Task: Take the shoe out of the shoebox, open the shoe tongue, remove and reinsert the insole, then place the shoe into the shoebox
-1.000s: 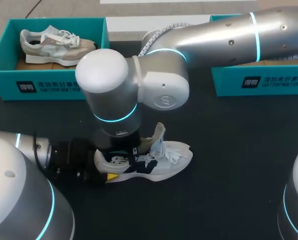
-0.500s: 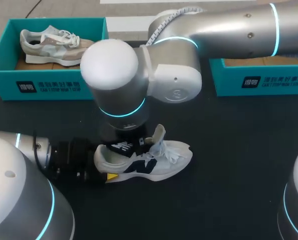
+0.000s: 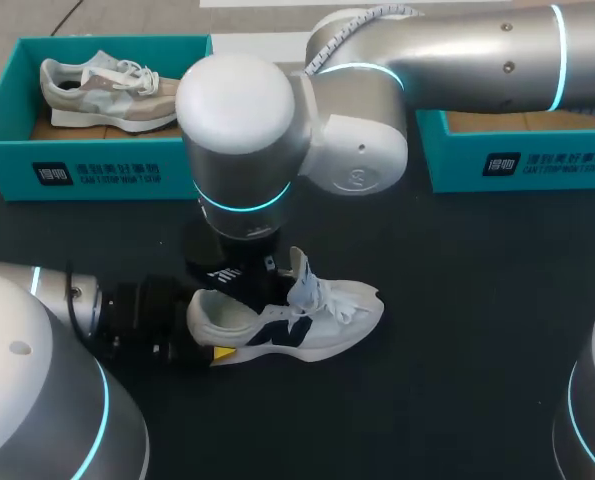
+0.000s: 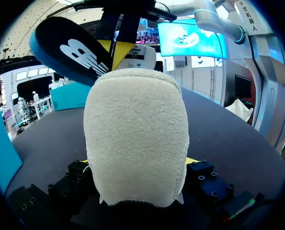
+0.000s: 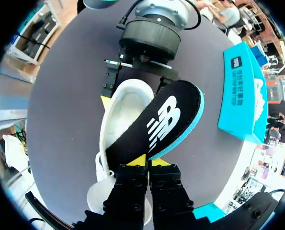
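Note:
A white sneaker (image 3: 322, 322) with dark side panels lies on the black table, toe to the right. My left gripper (image 3: 207, 325) holds its heel (image 4: 135, 139), with one finger against each side; the jaws stand wide. The right arm (image 3: 247, 130) hangs over the shoe's heel end. Its gripper (image 5: 148, 163) is shut on one end of a black insole (image 5: 164, 122) with a white logo and blue underside. The insole (image 3: 222, 275) is tilted above the shoe's opening (image 5: 125, 108), its far end over my left gripper (image 5: 132, 91). The insole (image 4: 70, 45) shows above the heel.
A teal shoebox (image 3: 97, 165) at the back left holds a grey-beige sneaker (image 3: 107, 85). A second teal box (image 3: 522, 160) stands at the back right. Bare black tabletop lies in front of and to the right of the white shoe.
My right arm has risen and moved back, drawing the black insole up out of the shoe. The tongue and laces have shifted. The left gripper has stayed on the heel.

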